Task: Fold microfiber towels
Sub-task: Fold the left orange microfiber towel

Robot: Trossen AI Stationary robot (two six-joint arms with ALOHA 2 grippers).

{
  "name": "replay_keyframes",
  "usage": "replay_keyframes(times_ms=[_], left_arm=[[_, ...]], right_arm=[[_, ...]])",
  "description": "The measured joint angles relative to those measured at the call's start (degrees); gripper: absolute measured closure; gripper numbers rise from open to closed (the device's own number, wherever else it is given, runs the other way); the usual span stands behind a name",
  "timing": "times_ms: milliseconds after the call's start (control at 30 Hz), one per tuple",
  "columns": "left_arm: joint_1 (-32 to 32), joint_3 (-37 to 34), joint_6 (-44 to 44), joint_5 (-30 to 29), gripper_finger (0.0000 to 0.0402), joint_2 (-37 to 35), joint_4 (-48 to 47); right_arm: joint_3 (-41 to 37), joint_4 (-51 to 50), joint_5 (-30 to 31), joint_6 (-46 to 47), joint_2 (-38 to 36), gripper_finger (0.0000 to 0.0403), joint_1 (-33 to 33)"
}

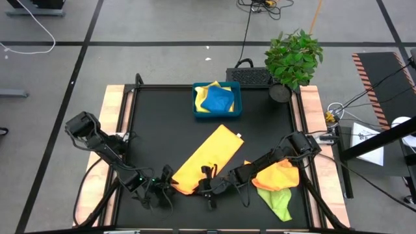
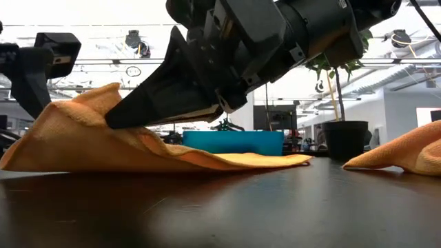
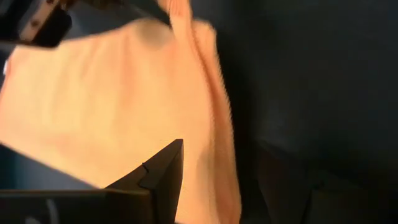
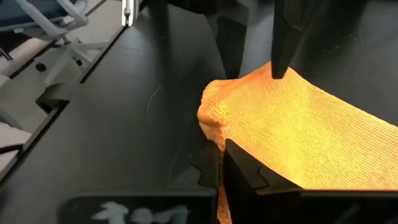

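In the high view, five towels are counted: one orange-yellow towel (image 1: 209, 158) is laid folded as a long strip on the black bench (image 1: 156, 123), its long axis running diagonally from the near left edge toward the far right; an orange towel (image 1: 279, 174) and a lime green towel (image 1: 278, 201) are bunched together at the near right; a blue towel (image 1: 218, 99) is heaped over a pale yellow towel (image 1: 207, 88) in the blue tray (image 1: 236, 109) at the far middle; one potted plant (image 1: 292, 58) is seen at the far right corner; the left hand (image 1: 166, 185) is placed at the strip's near end, its arm bent in from the left; the right hand (image 1: 209, 185) is set just beside it, its arm stretched low across the bench.

In the low view, a dark hand (image 2: 124, 117) is angled downward and clamped on the raised corner of the strip, which is lifted into a peak; the tray is seen behind.

In the left wrist view, the strip is seen past one dark finger (image 3: 163, 174); whether the left hand is clamped cannot be told.

In the right wrist view, the fingers (image 4: 239, 171) are closed on the strip's bunched edge, and two fingers of the other hand (image 4: 255, 37) are seen apart beyond it.
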Motion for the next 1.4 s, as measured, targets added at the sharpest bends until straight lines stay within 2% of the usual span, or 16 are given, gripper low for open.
replay_keyframes(times_ms=[200,533,867,1167,1267,1400], left_arm=[[0.02,-0.04,-6.08,-1.88,0.0211,0.0,-6.77],[0.02,-0.04,-7.6,-2.98,0.0211,0.03,-6.15],[-0.97,0.13,-11.18,-5.11,0.0211,6.79,-2.55],[-1.71,-0.02,-11.92,-6.35,0.0213,4.93,-4.39],[-1.66,-0.02,-11.76,-6.27,0.0236,4.92,-4.49],[-0.93,-0.09,-11.48,-6.09,0.0306,4.92,-4.39]], right_arm=[[0.02,0.75,-0.04,1.57,-0.01,0.0402,0.0],[0.02,0.7,1.44,2.77,-0.03,0.0403,-0.03],[0.07,0.52,1.46,2.79,-0.07,0.0403,-0.03],[0.07,-0.22,1.44,3.21,-0.09,0.0403,-0.03],[0.07,-0.19,1.42,3.21,-0.09,0.0403,-0.03],[0.07,-0.71,1.42,3.21,-0.09,0.0402,-0.03]])
